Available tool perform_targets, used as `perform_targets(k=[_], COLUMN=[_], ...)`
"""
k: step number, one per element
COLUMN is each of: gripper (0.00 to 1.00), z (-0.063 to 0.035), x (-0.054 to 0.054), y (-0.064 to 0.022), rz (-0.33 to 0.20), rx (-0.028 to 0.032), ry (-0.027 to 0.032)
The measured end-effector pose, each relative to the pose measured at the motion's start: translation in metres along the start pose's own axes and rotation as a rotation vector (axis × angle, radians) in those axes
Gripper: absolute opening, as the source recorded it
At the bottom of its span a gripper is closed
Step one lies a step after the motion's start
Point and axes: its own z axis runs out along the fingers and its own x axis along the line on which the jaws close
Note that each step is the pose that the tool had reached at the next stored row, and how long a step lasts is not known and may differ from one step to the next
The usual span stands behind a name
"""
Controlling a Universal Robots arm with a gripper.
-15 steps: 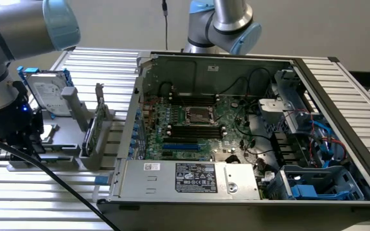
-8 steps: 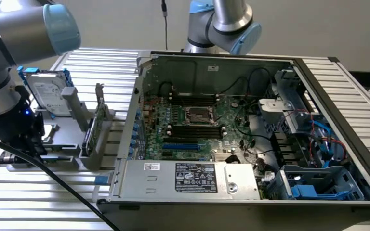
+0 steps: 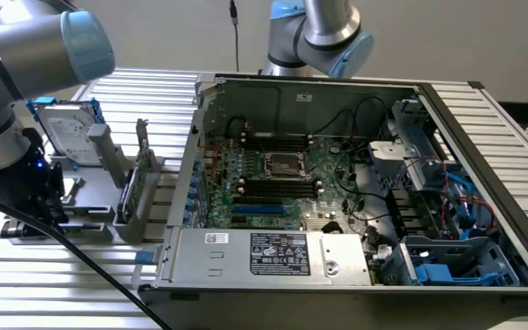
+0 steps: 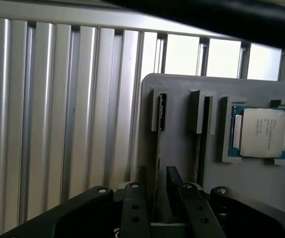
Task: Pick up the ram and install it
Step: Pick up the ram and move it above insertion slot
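Observation:
The ram (image 4: 158, 148) stands on its long edge in a slot of a grey holder (image 4: 182, 89), seen edge-on as a thin dark strip. A second stick (image 4: 198, 153) stands in the neighbouring slot. My gripper (image 4: 157, 191) is open, with one black finger (image 4: 141, 191) on each side of the first stick's upper edge and a gap to both. In the exterior view my gripper (image 3: 35, 216) hangs low at the left over the holder (image 3: 108, 220), where the green stick (image 3: 134, 189) stands upright. The motherboard's black memory slots (image 3: 278, 185) lie open inside the case.
A square silver processor chip (image 4: 261, 131) sits in a pocket of the holder. A hard drive in a blue frame (image 3: 67, 134) stands behind it. The open computer case (image 3: 337, 185) takes up the exterior view's right, with a power supply (image 3: 273, 254) in front and cables (image 3: 466, 206). A second arm (image 3: 319, 34) stands behind.

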Motion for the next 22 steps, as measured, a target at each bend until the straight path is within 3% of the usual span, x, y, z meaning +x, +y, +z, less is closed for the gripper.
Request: perform_targets(k=[7, 22], gripper=[0.31, 0.31], z=[0.0029, 0.003], x=[0.0022, 0.0066], y=[0.0002, 0.0011], rz=[-0.001, 0.0], rx=[0.0011, 0.0014], ry=[-0.0169, -0.0429])
